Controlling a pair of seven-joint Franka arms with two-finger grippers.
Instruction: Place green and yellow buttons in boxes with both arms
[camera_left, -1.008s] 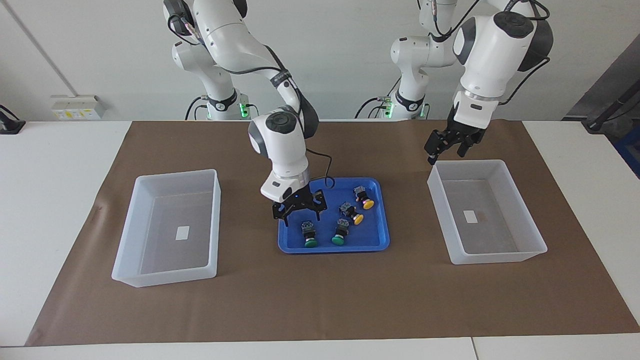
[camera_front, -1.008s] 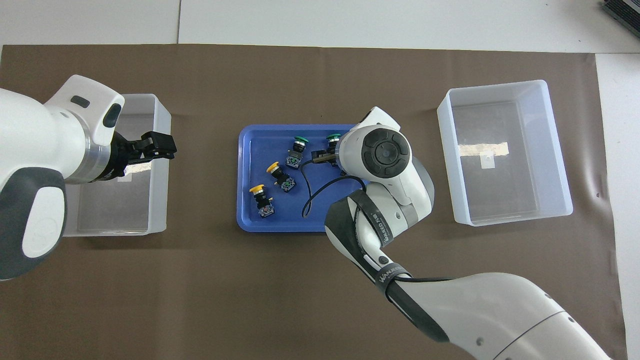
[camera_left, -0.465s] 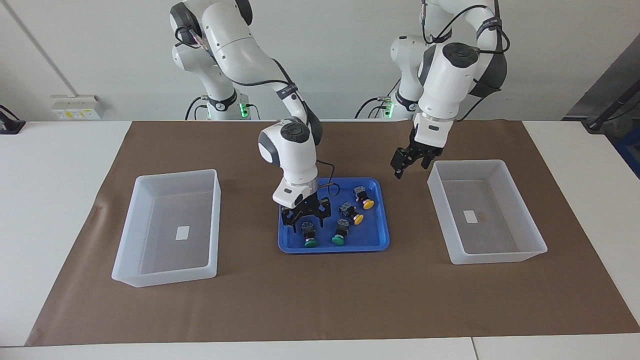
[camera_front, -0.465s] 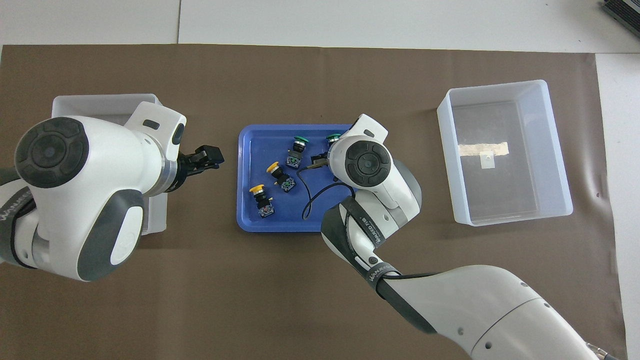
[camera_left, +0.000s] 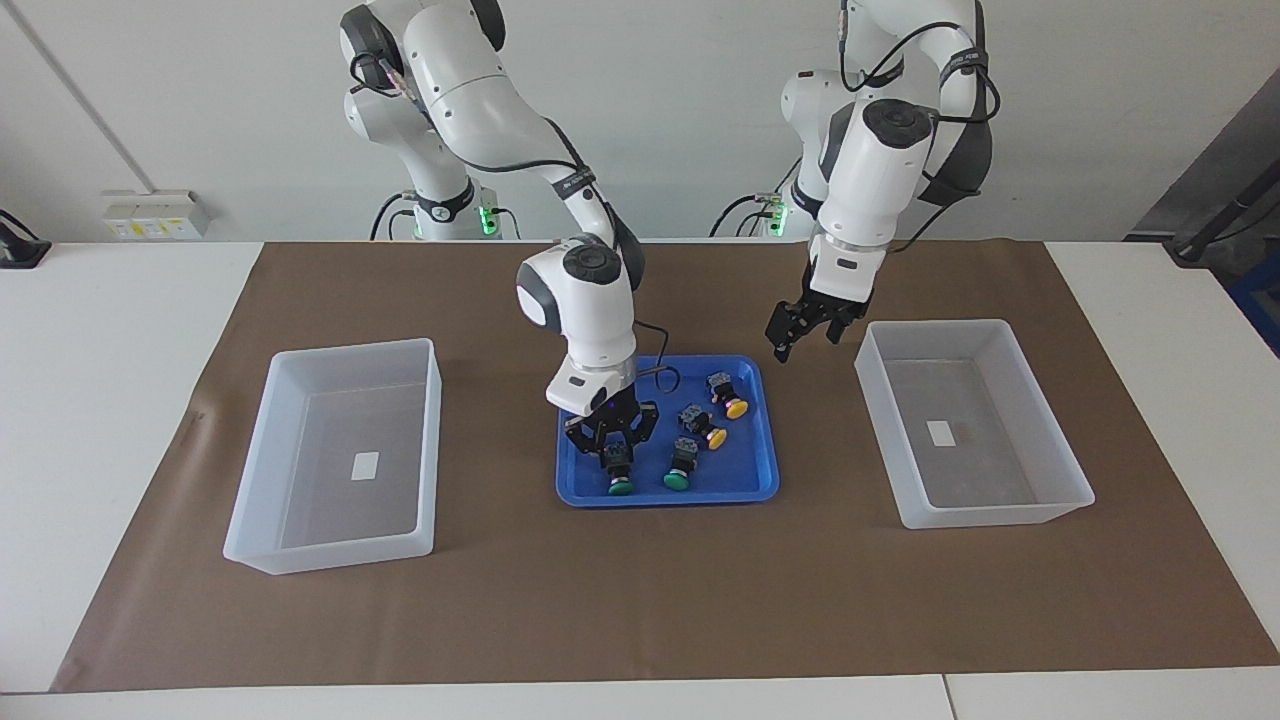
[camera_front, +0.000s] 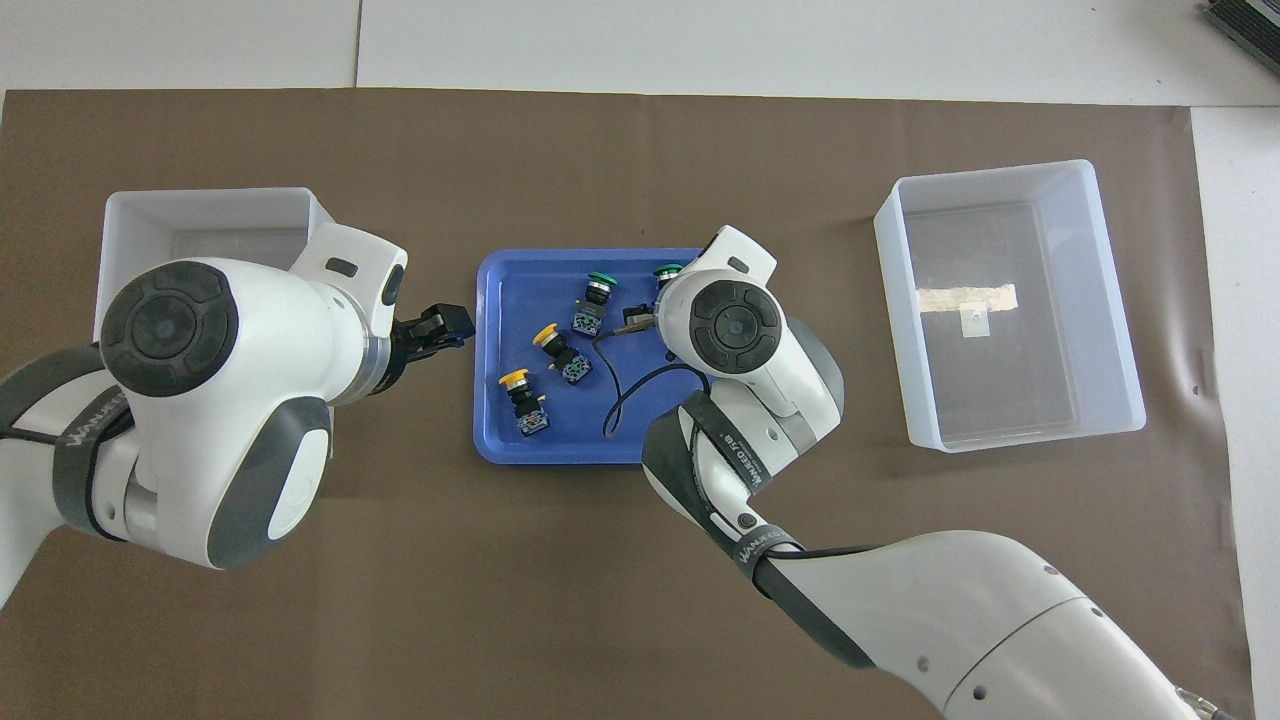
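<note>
Two green and two yellow buttons lie in the blue tray (camera_left: 765, 480). My right gripper (camera_left: 613, 452) is down in the tray, shut on the dark body of one green button (camera_left: 621, 487); from above my wrist hides all but its cap (camera_front: 668, 270). The other green button (camera_left: 678, 480) lies beside it. The two yellow buttons (camera_left: 717, 438) (camera_left: 737, 408) lie nearer to the robots, toward the left arm's end. My left gripper (camera_left: 800, 330) hangs open and holds nothing, over the mat between the tray and a box (camera_left: 1060, 500). The other box (camera_left: 250, 545) stands at the right arm's end.
A brown mat (camera_left: 640, 600) covers the middle of the white table. Each box shows only a small white label inside. A black cable loops from my right wrist over the tray (camera_front: 615, 400).
My right gripper came down onto the green button and shut on it. My left arm swung from over its box toward the tray, its gripper still open.
</note>
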